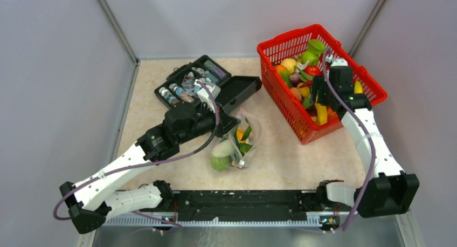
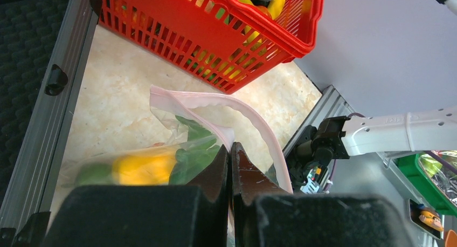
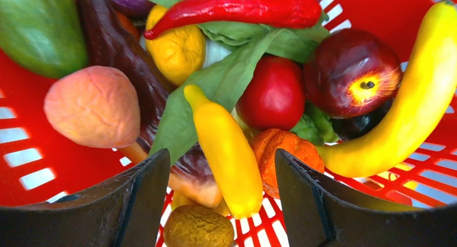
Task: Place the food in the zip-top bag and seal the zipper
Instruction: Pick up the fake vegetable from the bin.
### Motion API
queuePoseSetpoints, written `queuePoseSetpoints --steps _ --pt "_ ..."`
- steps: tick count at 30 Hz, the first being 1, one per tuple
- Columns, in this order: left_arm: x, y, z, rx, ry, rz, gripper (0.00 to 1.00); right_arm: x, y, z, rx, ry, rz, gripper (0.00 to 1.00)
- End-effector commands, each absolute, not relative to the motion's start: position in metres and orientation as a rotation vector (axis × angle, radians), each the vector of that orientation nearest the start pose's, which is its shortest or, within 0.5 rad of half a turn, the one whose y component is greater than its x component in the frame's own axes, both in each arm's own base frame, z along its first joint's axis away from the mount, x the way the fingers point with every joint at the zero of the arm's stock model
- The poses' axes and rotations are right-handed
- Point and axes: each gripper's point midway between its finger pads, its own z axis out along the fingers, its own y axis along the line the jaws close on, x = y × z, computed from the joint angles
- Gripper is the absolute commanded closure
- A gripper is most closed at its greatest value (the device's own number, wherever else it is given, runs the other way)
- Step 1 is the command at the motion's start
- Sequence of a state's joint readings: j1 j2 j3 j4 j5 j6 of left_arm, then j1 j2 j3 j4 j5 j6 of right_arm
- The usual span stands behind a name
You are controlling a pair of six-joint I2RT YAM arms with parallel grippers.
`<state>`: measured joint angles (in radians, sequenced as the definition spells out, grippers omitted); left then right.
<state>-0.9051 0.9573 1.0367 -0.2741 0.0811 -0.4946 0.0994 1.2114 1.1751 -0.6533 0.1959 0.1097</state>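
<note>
The clear zip-top bag (image 1: 243,142) lies mid-table with food in it: a green apple (image 1: 220,162), a white piece and an orange one with leaves. My left gripper (image 1: 229,124) is shut on the bag's mouth edge. In the left wrist view its fingertips (image 2: 232,148) pinch the pinkish zipper (image 2: 258,123), whose mouth arcs open, with a yellow piece (image 2: 145,169) and green leaves inside. My right gripper (image 1: 319,102) hangs in the red basket (image 1: 280,45). In the right wrist view that gripper (image 3: 221,156) is open, straddling a long yellow pepper (image 3: 229,150) without touching it.
A black case (image 1: 237,90) with small bottles lies open at the back left, right behind the left gripper. The basket holds much more food: a red chilli (image 3: 242,7), a dark red apple (image 3: 350,71), a banana (image 3: 415,107), a pink lumpy fruit (image 3: 94,107). Grey walls close in on both sides.
</note>
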Motion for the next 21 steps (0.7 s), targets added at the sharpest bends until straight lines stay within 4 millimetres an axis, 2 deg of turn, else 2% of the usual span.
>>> queuePoseSetpoints --steps 1,7,15,18,21 --pt "0.183 -0.289 0.345 0.444 1.766 -1.088 1.00 0.351 -0.011 0.242 0.202 2.222 -0.128 0.29" --pt "0.182 -0.283 0.346 0.432 1.755 -1.079 1.00 0.359 -0.050 0.244 0.311 2.252 -0.216 0.30" --pt "0.180 -0.279 0.345 0.442 1.735 -1.074 1.00 0.346 -0.057 0.198 0.271 2.501 -0.220 0.32" --pt "0.178 -0.277 0.344 0.459 1.732 -1.066 1.00 0.341 -0.067 0.187 0.310 2.558 -0.221 0.32" --pt "0.178 -0.276 0.341 0.481 1.732 -1.049 1.00 0.342 -0.067 0.179 0.309 2.608 -0.169 0.31"
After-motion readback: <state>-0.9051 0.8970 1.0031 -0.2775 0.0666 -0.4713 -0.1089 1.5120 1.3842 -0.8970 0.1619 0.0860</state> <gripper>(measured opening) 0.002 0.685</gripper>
